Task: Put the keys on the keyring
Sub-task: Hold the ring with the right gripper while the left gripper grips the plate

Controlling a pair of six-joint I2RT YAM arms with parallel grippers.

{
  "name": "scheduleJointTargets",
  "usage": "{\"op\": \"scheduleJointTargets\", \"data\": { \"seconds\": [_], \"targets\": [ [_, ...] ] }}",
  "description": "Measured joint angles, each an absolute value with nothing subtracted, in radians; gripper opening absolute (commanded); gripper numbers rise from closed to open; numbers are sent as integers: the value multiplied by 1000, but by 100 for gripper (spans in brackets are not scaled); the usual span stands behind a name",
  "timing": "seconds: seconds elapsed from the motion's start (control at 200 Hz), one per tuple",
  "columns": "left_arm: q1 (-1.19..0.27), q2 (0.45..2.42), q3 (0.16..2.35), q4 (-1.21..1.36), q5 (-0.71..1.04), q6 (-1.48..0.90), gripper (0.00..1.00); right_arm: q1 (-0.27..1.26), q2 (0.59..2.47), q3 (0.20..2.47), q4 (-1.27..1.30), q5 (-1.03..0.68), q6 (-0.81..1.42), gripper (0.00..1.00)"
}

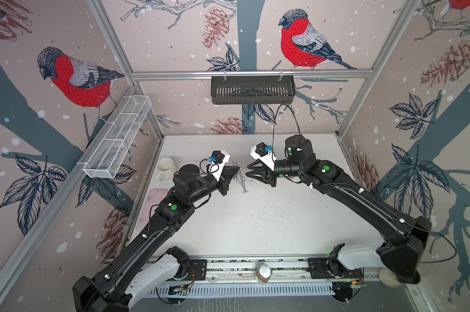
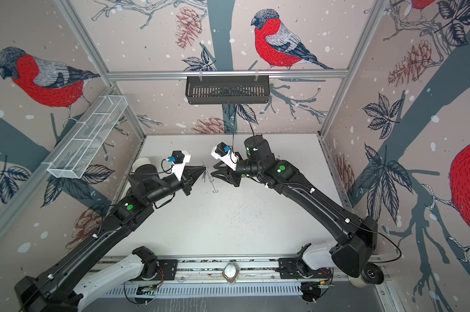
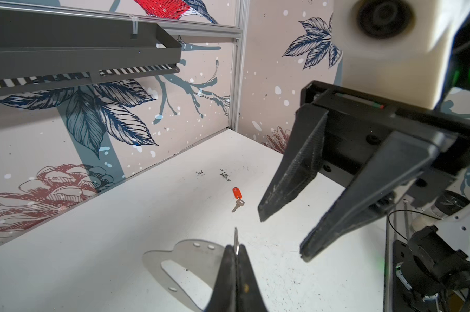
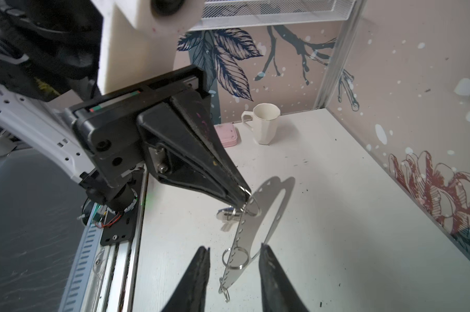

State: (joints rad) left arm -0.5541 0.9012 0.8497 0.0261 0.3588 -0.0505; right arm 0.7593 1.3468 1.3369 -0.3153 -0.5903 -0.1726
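The left end effector (image 4: 240, 197) is clenched on a split loop at the upper end of the keyring (image 4: 251, 227). The flat grey holder therefore hangs clear of the bench (image 4: 336, 216), with its row of holes and loops turned toward the other arm (a sensible way to present them). A blue-tagged key (image 4: 227, 214) dangles just beside the pinched loop and appears to hang from it, though the joint itself is too small to make out.

The right end effector (image 3: 285, 236) is released, its jaws parted and empty. In the right wrist view they straddle a lower loop without touching it.

The red-tagged key (image 3: 237, 198) lies flat on the bench, well apart from both arms, so I judge it has yet to be fetched and threaded.

A white mug (image 4: 263, 124) and a pink tray (image 4: 228, 135) sit near the bench's edge, away from the work. The likelier hindrances are the freely hanging holder and how close the two end effectors are.
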Motion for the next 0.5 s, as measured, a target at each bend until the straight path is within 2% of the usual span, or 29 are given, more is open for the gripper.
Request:
{"op": "scheduleJointTargets", "data": {
  "seconds": [0.265,0.5],
  "targets": [
    [-554,916,863,57,196,-165,0,869,1245,1093,10,-424,97,28],
    [-554,918,853,86,154,-217,0,937,1309,1068,197,-327,226,25]
  ]
}}
